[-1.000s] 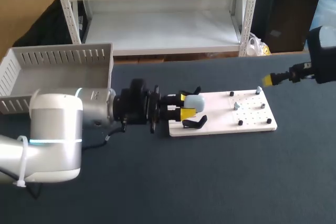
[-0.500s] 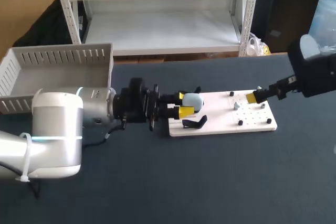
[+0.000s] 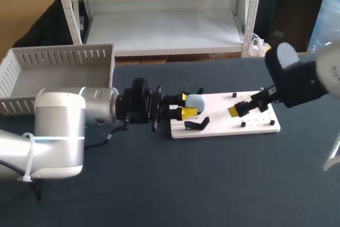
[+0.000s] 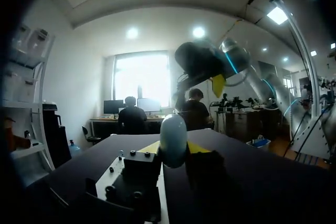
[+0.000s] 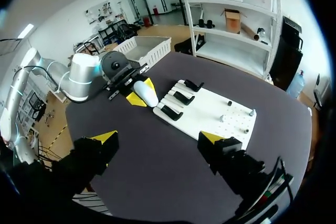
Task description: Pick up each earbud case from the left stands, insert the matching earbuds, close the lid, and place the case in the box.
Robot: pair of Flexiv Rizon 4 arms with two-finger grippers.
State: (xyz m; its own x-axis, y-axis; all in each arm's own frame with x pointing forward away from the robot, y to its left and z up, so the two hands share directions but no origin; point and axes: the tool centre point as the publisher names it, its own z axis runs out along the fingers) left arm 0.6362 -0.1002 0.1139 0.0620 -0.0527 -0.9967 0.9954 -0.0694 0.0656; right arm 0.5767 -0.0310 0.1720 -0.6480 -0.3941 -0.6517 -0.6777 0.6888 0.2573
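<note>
The left pincer (image 3: 187,106) pinches the pale blue earbud case (image 3: 197,102) between its yellow tips at the 9 o'clock end of the white board (image 3: 223,126), just at 12 o'clock of a black stand (image 3: 196,125). The right pincer (image 5: 157,139), spread wide, hangs over the board's 3 o'clock half. The grey box (image 3: 58,59) stands at the board's 10 o'clock.

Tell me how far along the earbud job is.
Done: nothing yet; no case shows in the grey box. In hand: the left gripper is shut on the pale blue case by the black stands, lid apparently closed; the right gripper hangs open over the white board near the earbuds. Left: insert them, close, box it.
</note>
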